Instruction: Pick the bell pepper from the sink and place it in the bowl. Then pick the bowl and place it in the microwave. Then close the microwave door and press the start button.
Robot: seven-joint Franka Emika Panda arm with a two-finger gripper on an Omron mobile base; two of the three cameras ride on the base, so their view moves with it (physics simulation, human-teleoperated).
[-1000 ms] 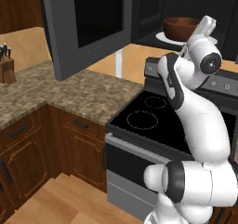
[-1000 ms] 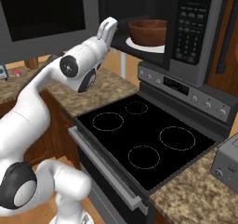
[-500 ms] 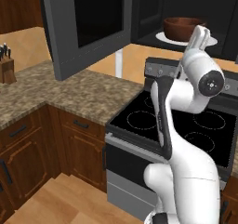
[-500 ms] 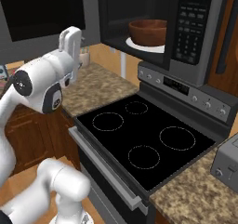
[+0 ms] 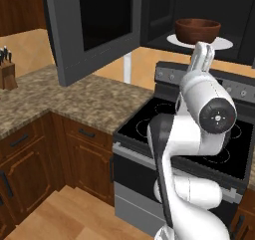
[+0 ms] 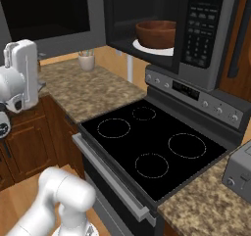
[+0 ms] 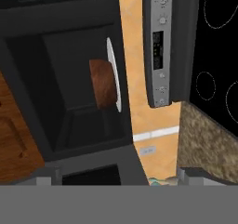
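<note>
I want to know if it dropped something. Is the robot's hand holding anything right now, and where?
Nothing is held. The gripper is open and empty; the bowl sits on the plate inside the microwave.

Smooth wooden-looking bowl (image 6: 156,33); speckled stone-like counter (image 5: 89,98); glossy black stovetop (image 6: 152,149).

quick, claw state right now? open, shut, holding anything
claw: open, holding nothing; the bowl sits on the white plate inside the microwave.
</note>
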